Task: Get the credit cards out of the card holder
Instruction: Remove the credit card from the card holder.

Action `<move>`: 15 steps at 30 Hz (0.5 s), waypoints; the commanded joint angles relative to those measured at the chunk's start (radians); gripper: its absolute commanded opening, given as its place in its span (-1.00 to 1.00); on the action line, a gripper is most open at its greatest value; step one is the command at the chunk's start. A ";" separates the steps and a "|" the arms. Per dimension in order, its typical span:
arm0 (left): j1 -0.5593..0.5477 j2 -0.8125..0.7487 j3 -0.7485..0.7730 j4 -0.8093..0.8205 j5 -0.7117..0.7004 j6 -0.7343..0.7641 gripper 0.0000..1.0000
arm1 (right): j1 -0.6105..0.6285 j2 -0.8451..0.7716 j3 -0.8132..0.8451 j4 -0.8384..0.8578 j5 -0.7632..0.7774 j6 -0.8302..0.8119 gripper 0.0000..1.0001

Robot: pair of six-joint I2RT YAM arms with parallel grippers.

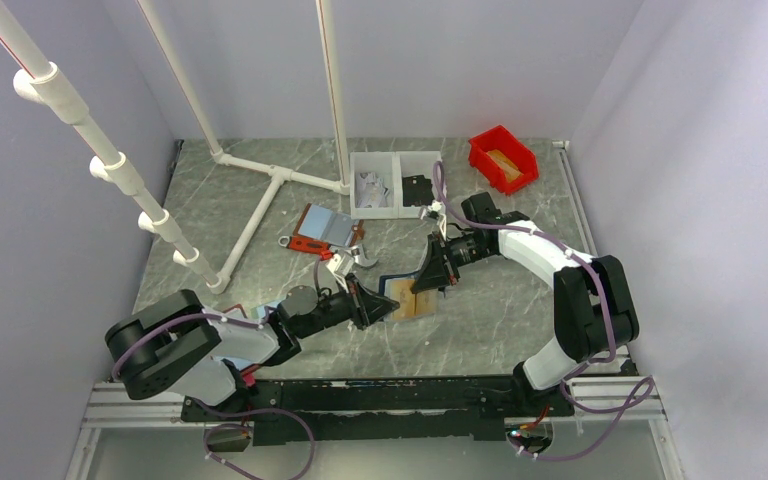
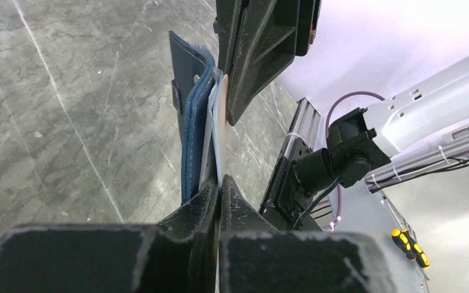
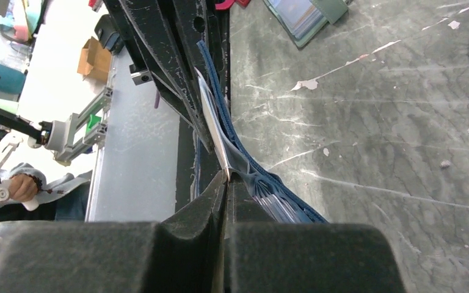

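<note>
Below, grey marbled tbl point(image 1: 500, 330), lilac walls point(image 1: 460, 60)

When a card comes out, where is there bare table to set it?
Bare marble between the card holder and the right arm's base; also back left, beside the PVC pipes. Crowded behind the holder: red-edged holder and white bins.

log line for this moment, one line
left gripper shut on holder | right gripper shut on tan card | card not yet out
</note>
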 commanded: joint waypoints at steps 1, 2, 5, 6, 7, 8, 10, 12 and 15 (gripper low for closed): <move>0.001 -0.050 0.007 0.043 -0.026 -0.028 -0.77 | 0.012 -0.037 0.025 0.013 -0.072 -0.020 -1.00; 0.001 -0.056 0.010 0.034 -0.025 -0.030 -0.71 | 0.012 -0.035 0.026 0.010 -0.071 -0.024 -1.00; 0.001 -0.070 0.013 0.011 -0.025 -0.035 -0.54 | 0.012 -0.037 0.026 0.004 -0.065 -0.034 -1.00; 0.001 -0.073 0.014 0.008 -0.025 -0.036 -0.51 | 0.012 -0.038 0.027 0.001 -0.062 -0.039 -1.00; 0.002 -0.078 0.014 0.005 -0.026 -0.036 -0.49 | 0.012 -0.037 0.027 -0.001 -0.061 -0.043 -1.00; 0.003 -0.081 0.013 0.003 -0.028 -0.038 -0.48 | 0.012 -0.036 0.028 -0.004 -0.058 -0.049 -1.00; 0.005 -0.089 0.008 -0.002 -0.035 -0.042 -0.47 | 0.012 -0.034 0.029 -0.011 -0.054 -0.058 -1.00; 0.010 -0.096 0.002 -0.006 -0.042 -0.049 -0.48 | 0.012 -0.035 0.030 -0.018 -0.048 -0.067 -1.00; 0.015 -0.101 -0.015 0.006 -0.065 -0.068 -0.54 | 0.012 -0.032 0.032 -0.024 -0.040 -0.076 -1.00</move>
